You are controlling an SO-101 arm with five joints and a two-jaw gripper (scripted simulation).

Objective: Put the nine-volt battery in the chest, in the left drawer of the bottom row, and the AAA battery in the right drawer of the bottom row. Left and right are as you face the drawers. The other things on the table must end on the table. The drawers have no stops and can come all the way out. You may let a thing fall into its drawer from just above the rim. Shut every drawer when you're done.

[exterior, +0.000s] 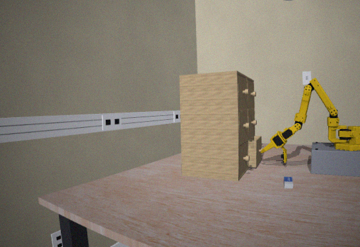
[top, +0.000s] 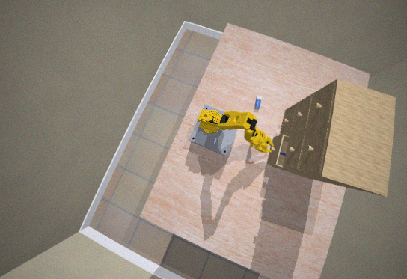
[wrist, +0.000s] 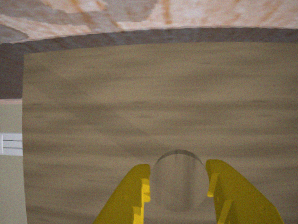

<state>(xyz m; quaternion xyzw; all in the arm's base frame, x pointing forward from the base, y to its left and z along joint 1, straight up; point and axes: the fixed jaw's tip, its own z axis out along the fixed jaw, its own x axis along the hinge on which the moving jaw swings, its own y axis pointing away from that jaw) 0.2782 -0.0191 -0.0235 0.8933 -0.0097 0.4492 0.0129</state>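
My yellow two-pronged fingers are pinched tight on the small round wooden knob (wrist: 178,177) of a bottom-row drawer (top: 283,150), which fills the lower middle of the wrist view with the drawer's flat wooden front behind it. In the top view the tall light-wood chest of drawers (top: 357,138) sits at the right of the frame on the pale pink-grained wooden desk (top: 232,198), and the drawer I hold stands only partly out of its front, at the chest's lower left corner as that view shows it. Inside its open gap lies a small dark blue object (top: 283,154); it is too small for me to tell which battery it is. A small blue-and-white rectangular block (top: 258,102) lies on the desk near the centre of the top view, well apart from the chest and just above my yellow arm (top: 239,120). My grey square base plate (top: 229,148) sits about at the centre of that view.
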